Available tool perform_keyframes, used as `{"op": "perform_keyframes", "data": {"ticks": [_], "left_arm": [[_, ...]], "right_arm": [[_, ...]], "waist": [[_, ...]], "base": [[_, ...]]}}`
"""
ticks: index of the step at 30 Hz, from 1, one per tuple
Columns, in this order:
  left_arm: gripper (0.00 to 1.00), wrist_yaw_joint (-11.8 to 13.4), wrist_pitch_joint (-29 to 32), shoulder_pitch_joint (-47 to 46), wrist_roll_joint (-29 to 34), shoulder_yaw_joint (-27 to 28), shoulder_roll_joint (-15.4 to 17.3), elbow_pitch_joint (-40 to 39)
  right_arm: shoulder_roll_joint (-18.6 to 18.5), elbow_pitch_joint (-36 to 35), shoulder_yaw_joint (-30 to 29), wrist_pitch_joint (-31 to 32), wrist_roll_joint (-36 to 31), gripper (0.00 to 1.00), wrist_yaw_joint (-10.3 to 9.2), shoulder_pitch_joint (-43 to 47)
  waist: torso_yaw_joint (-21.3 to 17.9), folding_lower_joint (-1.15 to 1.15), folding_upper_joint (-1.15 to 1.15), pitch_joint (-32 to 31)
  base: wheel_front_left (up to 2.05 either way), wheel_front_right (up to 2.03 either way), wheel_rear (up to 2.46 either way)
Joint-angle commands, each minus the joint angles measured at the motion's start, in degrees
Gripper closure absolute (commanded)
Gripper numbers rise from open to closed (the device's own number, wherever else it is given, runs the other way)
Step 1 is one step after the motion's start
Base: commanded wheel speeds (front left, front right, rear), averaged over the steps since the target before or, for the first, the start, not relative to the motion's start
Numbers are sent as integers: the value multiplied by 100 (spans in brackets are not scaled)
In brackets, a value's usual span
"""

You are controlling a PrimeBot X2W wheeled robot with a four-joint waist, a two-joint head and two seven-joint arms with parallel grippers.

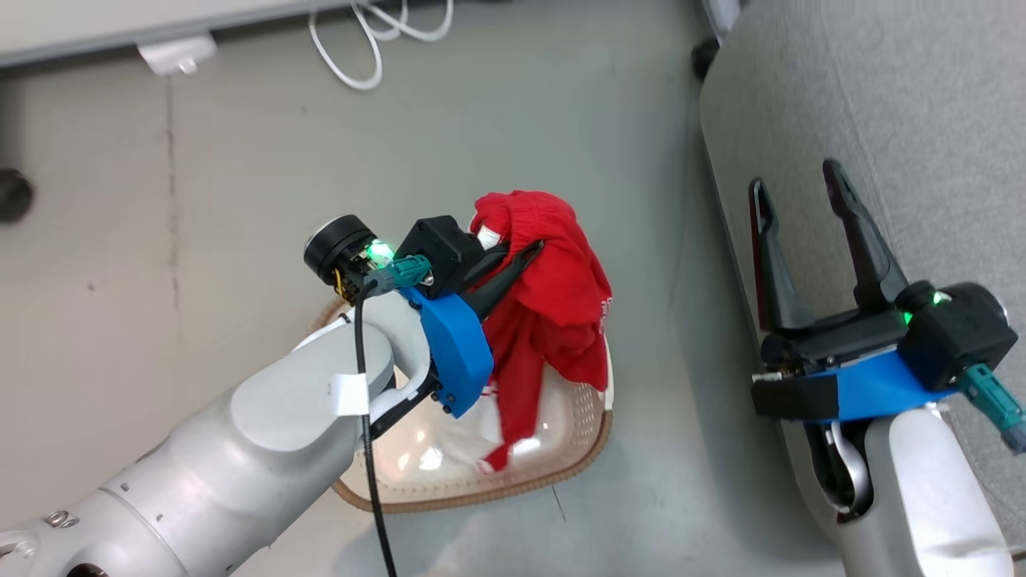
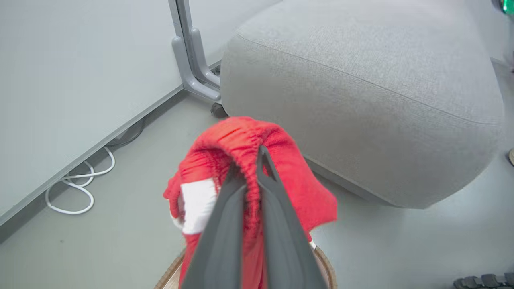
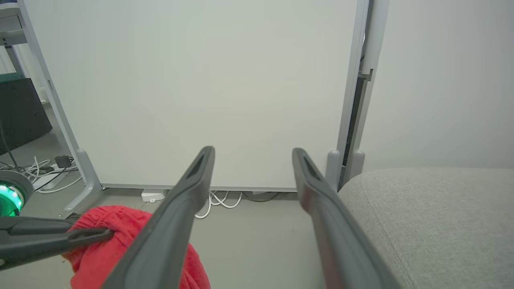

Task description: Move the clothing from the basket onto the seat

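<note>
My left gripper (image 1: 525,255) is shut on the red clothing (image 1: 553,296), pinching its gathered waistband, and holds it above the basket (image 1: 589,445). The garment droops down, its lower end still hanging inside the basket. In the left wrist view the two fingers (image 2: 265,168) clamp the red fabric (image 2: 241,140), with a white panel at the left. The grey seat (image 1: 898,120) lies to the right, and in the left wrist view the seat (image 2: 361,100) stands just beyond the garment. My right gripper (image 1: 797,188) is open beside the seat's edge, holding nothing.
A white cable (image 1: 377,40) loops on the floor by the partition wall at the back. A partition leg with a castor (image 2: 192,60) stands near the seat's far corner. Grey floor surrounds the basket.
</note>
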Motion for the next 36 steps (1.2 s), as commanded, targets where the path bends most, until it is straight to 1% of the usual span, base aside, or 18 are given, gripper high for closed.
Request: {"op": "perform_keyframes", "data": {"ticks": [1,9,15,21,29,36], "left_arm": [[100,-7,-114,-18,-60,-4,-12,-26],[100,-8,-514,-155,-456,0,17,-96],[100,-8,-637,-347,-688,107,-16,-216],[100,-8,-663,-543,-661,237,-60,-352],[100,-8,-667,-735,-575,363,-76,-479],[100,-7,-668,-708,-567,381,-74,-505]], "right_arm": [[-13,26,-8,-31,-33,0,0,116],[-14,96,6,-32,57,0,0,458],[-14,137,-9,-32,89,0,0,690],[-14,144,-19,-31,132,0,0,920],[-14,142,-36,-32,166,0,0,1031],[-14,122,-62,-32,178,0,0,1060]], "waist": [[128,1,0,-283],[221,1,0,-849],[299,1,0,-1185],[383,1,0,-1419],[447,1,0,-1549],[488,1,0,-1601]], "base": [[0,0,0],[0,0,0],[0,0,0],[0,0,0],[0,0,0],[0,0,0]]}}
